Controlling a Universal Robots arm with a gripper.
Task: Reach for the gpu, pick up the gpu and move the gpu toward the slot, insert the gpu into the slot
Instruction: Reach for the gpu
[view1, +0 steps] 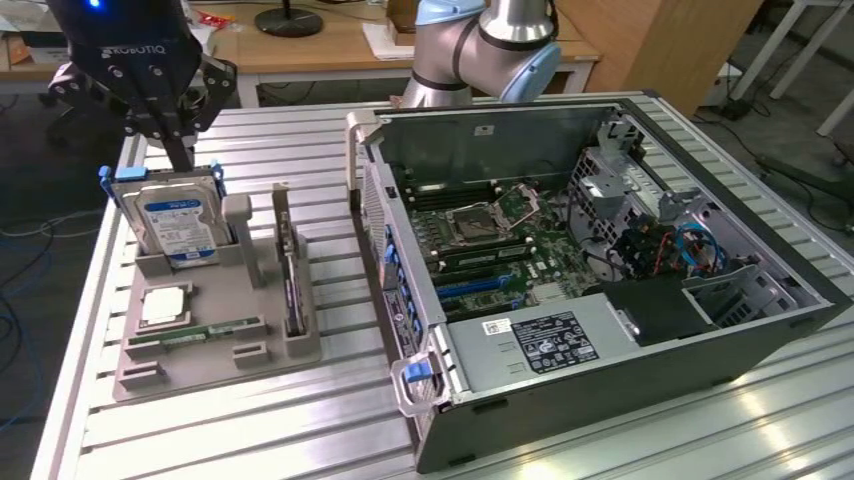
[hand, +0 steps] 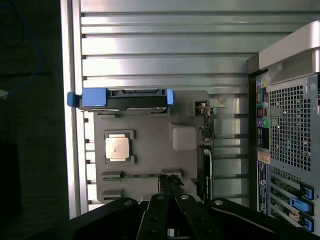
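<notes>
The reach seems in hand: the gripper (view1: 179, 150) hovers above the hard drive (view1: 178, 222), fingers clenched and empty. The gpu (view1: 287, 262) stands on edge in the grey holder (view1: 200, 365), toward the exterior view's right. Grasping it likely needs parted fingers.

The grey holder (view1: 254, 300) sits on the worktop (view1: 267, 430), and the air above the holder is open. At the holder's far end a hard drive (view1: 174, 225) stands tall. The tool (view1: 179, 155) hangs just over it with its fingers together. A grey block (view1: 240, 215) stands up from the holder beside the drive. On the holder's side nearest the computer case (view1: 627, 330), the thin dark card (view1: 291, 280) stands on its edge. Between the holder and the case is a thin strip of bare worktop. The case wall rises higher than the card. The case is open on top.
</notes>
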